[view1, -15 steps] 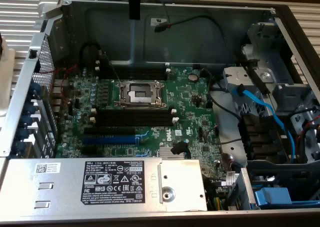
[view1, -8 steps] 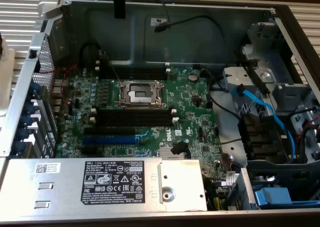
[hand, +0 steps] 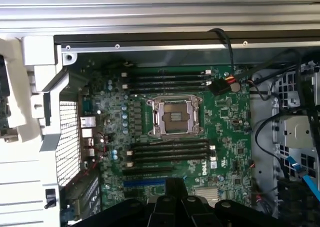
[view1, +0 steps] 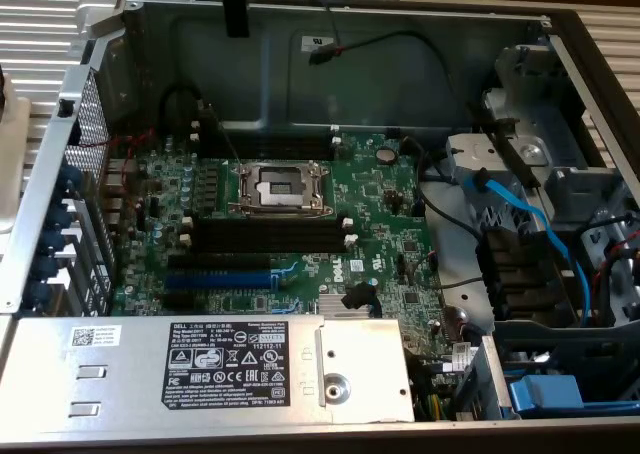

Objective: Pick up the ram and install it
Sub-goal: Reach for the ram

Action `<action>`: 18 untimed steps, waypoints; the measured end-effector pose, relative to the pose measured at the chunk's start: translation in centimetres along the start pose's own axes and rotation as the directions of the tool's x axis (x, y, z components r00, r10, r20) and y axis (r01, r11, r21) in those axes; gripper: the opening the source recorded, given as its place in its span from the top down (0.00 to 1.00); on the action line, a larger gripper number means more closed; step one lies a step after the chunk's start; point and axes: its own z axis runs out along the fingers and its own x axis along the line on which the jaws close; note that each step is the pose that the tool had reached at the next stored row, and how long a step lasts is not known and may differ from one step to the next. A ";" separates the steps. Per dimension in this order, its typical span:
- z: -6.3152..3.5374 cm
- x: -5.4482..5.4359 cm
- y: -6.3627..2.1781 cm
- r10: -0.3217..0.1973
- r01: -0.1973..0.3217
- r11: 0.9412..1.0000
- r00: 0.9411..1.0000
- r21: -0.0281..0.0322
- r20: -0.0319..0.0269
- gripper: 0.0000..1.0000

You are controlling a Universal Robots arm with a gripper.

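One green motherboard (view1: 380,224). One metal-framed processor socket (view1: 281,188). Two banks of long black slots (view1: 270,236), one either side of the socket; number of slots per bank unclear. One blue slot (view1: 230,274). One finned heatsink (view1: 342,304). One labelled silver box (view1: 200,369). One pincer (hand: 175,189).

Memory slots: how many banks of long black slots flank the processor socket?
2. One bank lies between the socket and the case wall; the other bank lies on the socket's opposite side, toward the blue slot. None looks hidden.
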 end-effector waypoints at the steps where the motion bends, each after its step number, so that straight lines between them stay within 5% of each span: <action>1: -0.20 0.2 -0.02 0.000 0.000 1.000 1.000 0.000 0.005 0.90; 10: -2.07 2.7 -0.16 0.001 -0.001 1.000 1.000 -0.001 0.015 0.90; 18: -2.65 5.4 -0.35 0.001 -0.001 1.000 0.999 -0.002 0.033 0.90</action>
